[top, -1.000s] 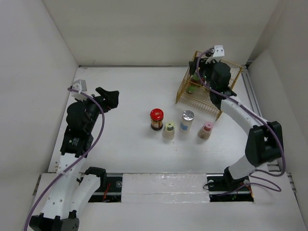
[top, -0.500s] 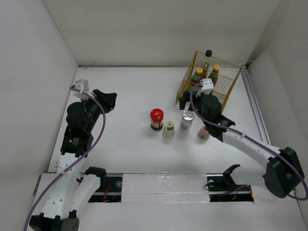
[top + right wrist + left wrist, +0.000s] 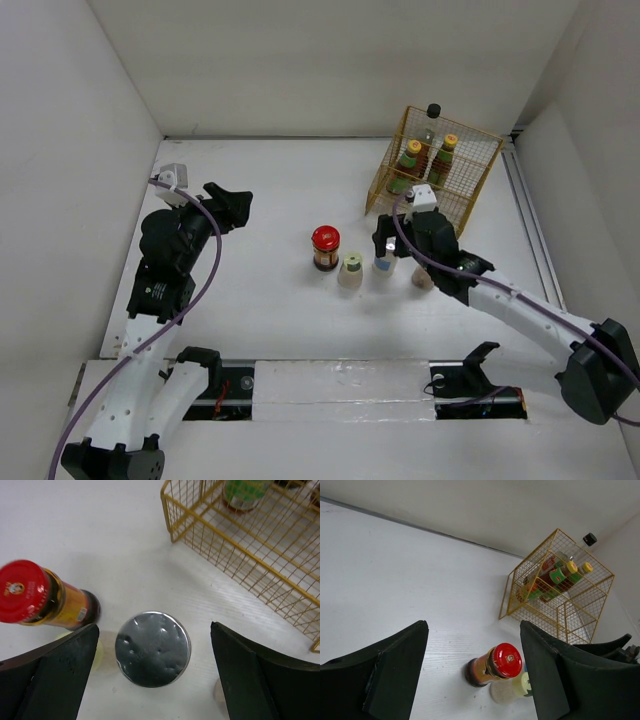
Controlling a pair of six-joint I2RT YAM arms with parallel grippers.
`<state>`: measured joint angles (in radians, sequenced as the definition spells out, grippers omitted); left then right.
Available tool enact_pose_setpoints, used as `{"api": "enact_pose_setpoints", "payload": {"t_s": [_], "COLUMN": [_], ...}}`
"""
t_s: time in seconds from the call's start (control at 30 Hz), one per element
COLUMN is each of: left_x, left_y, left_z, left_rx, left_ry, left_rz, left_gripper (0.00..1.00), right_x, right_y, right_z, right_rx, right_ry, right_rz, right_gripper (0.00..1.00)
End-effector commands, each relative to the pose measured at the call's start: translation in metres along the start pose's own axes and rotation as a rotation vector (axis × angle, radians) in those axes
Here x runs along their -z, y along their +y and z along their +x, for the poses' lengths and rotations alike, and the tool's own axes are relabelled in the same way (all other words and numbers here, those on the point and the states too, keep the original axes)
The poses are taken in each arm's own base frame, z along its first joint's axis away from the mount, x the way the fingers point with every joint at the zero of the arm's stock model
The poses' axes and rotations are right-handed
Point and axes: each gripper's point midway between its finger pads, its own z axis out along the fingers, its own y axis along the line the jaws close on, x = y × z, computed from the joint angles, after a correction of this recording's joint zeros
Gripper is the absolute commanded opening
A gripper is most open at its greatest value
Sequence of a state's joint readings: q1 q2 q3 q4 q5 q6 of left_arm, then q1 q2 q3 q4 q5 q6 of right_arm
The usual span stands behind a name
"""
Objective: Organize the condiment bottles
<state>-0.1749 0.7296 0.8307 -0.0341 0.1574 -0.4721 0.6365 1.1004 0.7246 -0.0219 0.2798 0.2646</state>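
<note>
Right now we have three bottles standing inside the yellow wire basket (image 3: 480,186): two yellow-capped ones (image 3: 413,150) (image 3: 449,143) and a black-capped sauce bottle (image 3: 433,110) at its far corner. The other four stand in a loose row on the table just in front of the basket's near side. The silver-topped shaker (image 3: 152,649) is closest to the basket, and the green-topped shaker (image 3: 351,264) and the red-lidded jar (image 3: 325,240) are further from it. The pink-topped shaker (image 3: 422,279) is mostly hidden under the arm.

Our right gripper (image 3: 384,245) hangs directly over the silver-topped shaker with its fingers spread wide, one on each side of the lid and touching nothing. Our left gripper (image 3: 230,205) is well away from the basket, fingers apart and holding nothing.

We judge the shaker to be light and rigid, with a smooth, probably slippery wall. Being narrow and upright, it should tip easily if one finger lands first. We would come down past the lid and pinch the body just beneath it, squarely across its width. The green-topped shaker stands close on the side away from the basket, so that finger has little room.
</note>
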Motion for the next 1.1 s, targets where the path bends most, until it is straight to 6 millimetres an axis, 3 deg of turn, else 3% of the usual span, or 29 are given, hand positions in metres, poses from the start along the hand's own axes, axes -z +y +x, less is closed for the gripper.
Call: {"api": "enact_pose_setpoints", "payload": {"t_s": [0.0, 0.13, 0.17, 0.23, 0.27, 0.3, 0.37, 0.4, 0.43, 0.53, 0.7, 0.8, 0.83, 1.07], "left_x": [0.001, 0.004, 0.004, 0.004, 0.006, 0.006, 0.004, 0.004, 0.004, 0.006, 0.006, 0.008, 0.008, 0.009], "left_y": [-0.011, -0.013, -0.012, -0.012, -0.013, -0.013, -0.012, -0.012, -0.012, -0.012, -0.011, -0.012, -0.012, -0.014], "left_z": [-0.015, -0.018, -0.016, -0.016, -0.018, -0.018, -0.016, -0.016, -0.016, -0.018, -0.019, -0.021, -0.021, -0.020], "left_rx": [-0.020, -0.021, -0.020, -0.020, -0.021, -0.021, -0.020, -0.011, -0.011, -0.012, -0.011, -0.022, -0.022, -0.022], "left_ry": [-0.050, -0.060, -0.052, -0.052, -0.060, -0.060, -0.052, -0.052, -0.052, -0.065, -0.070, -0.078, -0.078, -0.072], "left_rz": [0.046, 0.052, 0.047, 0.047, 0.052, 0.052, 0.047, 0.048, 0.048, 0.044, 0.035, 0.040, 0.040, 0.050], "left_gripper": [0.70, 0.70, 0.70, 0.70, 0.70, 0.70, 0.70, 0.70, 0.70, 0.70, 0.70, 0.70, 0.70, 0.70], "right_x": [-0.002, -0.010, -0.012, -0.009, -0.006, 0.004, 0.019, 0.033, 0.040, 0.053, 0.036, 0.025, 0.025, 0.011], "right_y": [0.004, 0.005, 0.007, 0.009, 0.011, 0.014, 0.011, 0.011, 0.009, -0.017, -0.072, -0.088, -0.103, -0.127], "right_z": [0.012, 0.016, 0.013, 0.002, -0.011, -0.038, -0.071, -0.101, -0.115, -0.163, -0.196, -0.212, -0.219, -0.253], "right_rx": [-0.003, 0.013, 0.013, 0.015, 0.017, 0.013, 0.011, 0.007, 0.007, -0.014, -0.036, -0.039, -0.042, -0.029], "right_ry": [0.069, 0.091, 0.091, 0.057, 0.015, -0.065, -0.170, -0.259, -0.300, -0.428, -0.463, -0.486, -0.500, -0.559], "right_rz": [-0.008, -0.002, -0.002, 0.015, 0.021, 0.017, 0.052, 0.051, 0.058, 0.143, 0.246, 0.252, 0.274, 0.246], "right_gripper": [0.98, 0.82, 0.63, 0.45, 0.43, 0.43, 0.43, 0.42, 0.42, 0.39, 0.39, 0.39, 0.38, 0.37]}}
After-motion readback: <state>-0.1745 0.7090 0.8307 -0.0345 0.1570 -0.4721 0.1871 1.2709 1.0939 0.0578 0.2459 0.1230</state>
